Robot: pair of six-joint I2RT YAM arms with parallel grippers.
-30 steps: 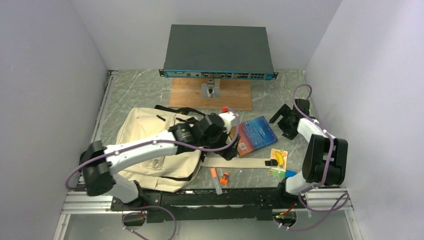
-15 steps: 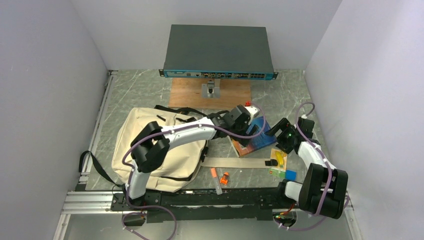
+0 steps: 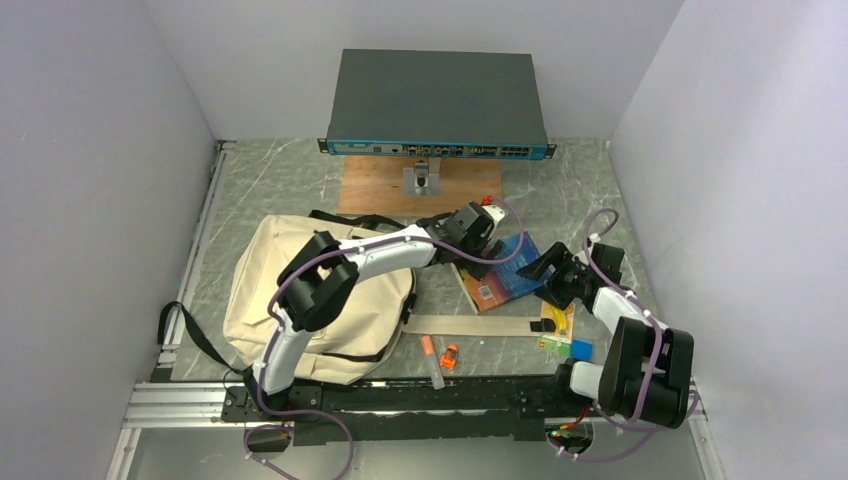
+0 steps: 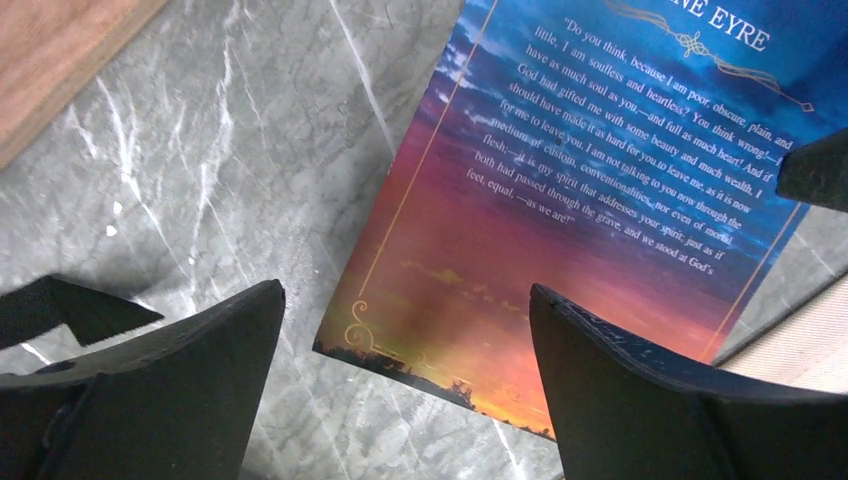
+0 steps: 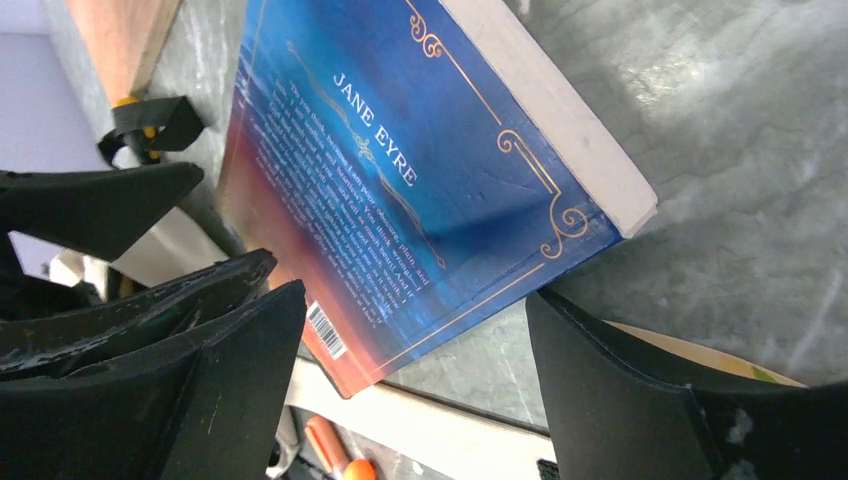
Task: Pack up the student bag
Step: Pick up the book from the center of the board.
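1. The book (image 5: 400,180) carries the title "JANE EYRE" in pale capitals on blue. A gold scrolled border frames the cover.
2. Below the title, the left wrist view shows a quotation beginning "Do you think, because I am poor, obscure, plain, and little, I am soulless and heartless?" The cover fades from blue to orange.
3. A barcode (image 5: 325,330) sits at the book's orange corner, between the right jaws.
4. The left gripper (image 4: 400,300) has its jaws spread wide and holds nothing. The book's orange end lies in the gap between them, on the marble table (image 4: 200,150).
5. The right gripper (image 5: 410,310) is likewise spread wide and empty, with the barcode corner below the gap.
6. The student bag (image 3: 300,290) lies flat, to the left of the left jaws and under that arm. It is well apart from the right jaws.
7. Its long axis runs near to far, leaning slightly. The black handle end points to the far wall.
8. A beige strap (image 3: 470,325) stretches rightward, passing nearer than both pairs of jaws.
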